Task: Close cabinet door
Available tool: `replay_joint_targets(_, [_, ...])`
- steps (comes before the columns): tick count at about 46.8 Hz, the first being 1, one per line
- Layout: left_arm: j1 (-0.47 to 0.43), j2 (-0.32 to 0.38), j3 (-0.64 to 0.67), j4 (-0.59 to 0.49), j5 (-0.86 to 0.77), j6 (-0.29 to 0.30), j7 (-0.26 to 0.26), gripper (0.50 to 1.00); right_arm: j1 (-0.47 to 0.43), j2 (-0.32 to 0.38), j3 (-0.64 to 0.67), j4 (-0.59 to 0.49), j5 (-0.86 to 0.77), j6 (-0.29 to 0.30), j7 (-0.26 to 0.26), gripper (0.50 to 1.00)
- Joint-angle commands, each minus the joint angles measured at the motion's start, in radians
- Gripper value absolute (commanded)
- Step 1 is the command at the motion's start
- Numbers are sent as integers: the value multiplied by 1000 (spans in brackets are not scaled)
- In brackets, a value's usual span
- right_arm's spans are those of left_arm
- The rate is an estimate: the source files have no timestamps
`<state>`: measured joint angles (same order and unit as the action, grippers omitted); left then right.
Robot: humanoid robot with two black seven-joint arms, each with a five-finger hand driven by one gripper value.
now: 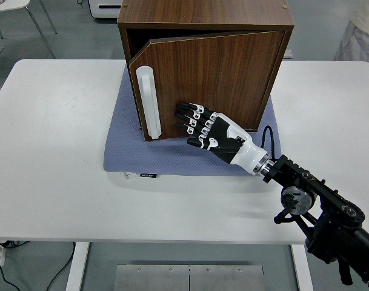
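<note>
My right hand [211, 130] lays flat, extended fingers [187, 116] against the cabinet door [202, 82], grasping nothing, to push it closed.

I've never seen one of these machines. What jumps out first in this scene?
A black-and-white robot right hand presses flat, fingers spread, against the door of a dark wooden cabinet at the table's middle. The door, with its white handle at the left, stands slightly ajar. The cabinet sits on a blue mat.
</note>
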<state>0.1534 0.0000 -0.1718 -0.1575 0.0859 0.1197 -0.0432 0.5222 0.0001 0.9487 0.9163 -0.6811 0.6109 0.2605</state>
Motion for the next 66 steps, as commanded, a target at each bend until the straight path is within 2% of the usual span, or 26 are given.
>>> replay_joint_targets(1, [0, 0, 0, -1, 0, 0, 0, 1000, 9, 0, 2, -5, 3, 0, 2, 1000])
replay_joint_targets(40, [0, 0, 0, -1, 0, 0, -1, 1000, 81, 0, 36, -97, 17, 0, 11, 1000])
replay_joint_targets(56, [0, 0, 0, 1, 0, 0, 0, 1000, 95, 0, 39, -102, 49, -68, 11, 1000])
replay_joint_targets(66, [0, 0, 0, 0, 0, 0, -1, 1000, 84, 0, 36, -93, 58, -65, 11, 1000])
